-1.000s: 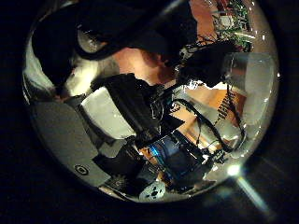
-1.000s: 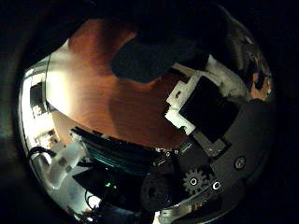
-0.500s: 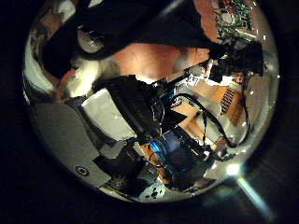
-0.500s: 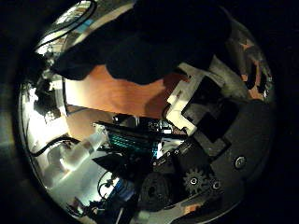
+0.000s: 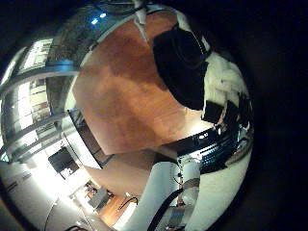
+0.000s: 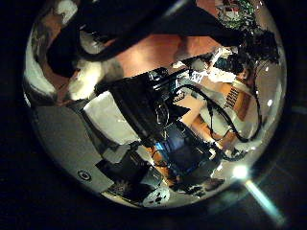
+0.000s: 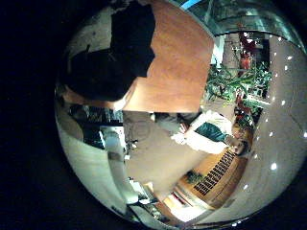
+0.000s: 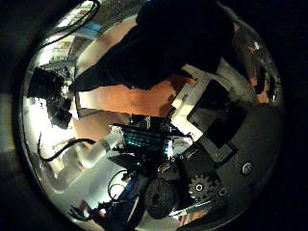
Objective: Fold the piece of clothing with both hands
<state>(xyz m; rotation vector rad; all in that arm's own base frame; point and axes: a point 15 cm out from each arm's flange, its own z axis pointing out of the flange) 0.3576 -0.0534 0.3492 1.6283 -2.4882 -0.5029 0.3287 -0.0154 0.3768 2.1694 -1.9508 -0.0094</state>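
The dark garment [image 8: 178, 43] hangs above the wooden table [image 5: 120, 91], filling the upper frame in the right thumb-side view; whether either hand's fingers pinch it I cannot tell; best lower both hands level, keeping the cloth taut.

No text, label, number or sign can be read anywhere: not on the dark garment [image 5: 183, 63], nor on the wooden table [image 5: 120, 96], nor elsewhere in view.
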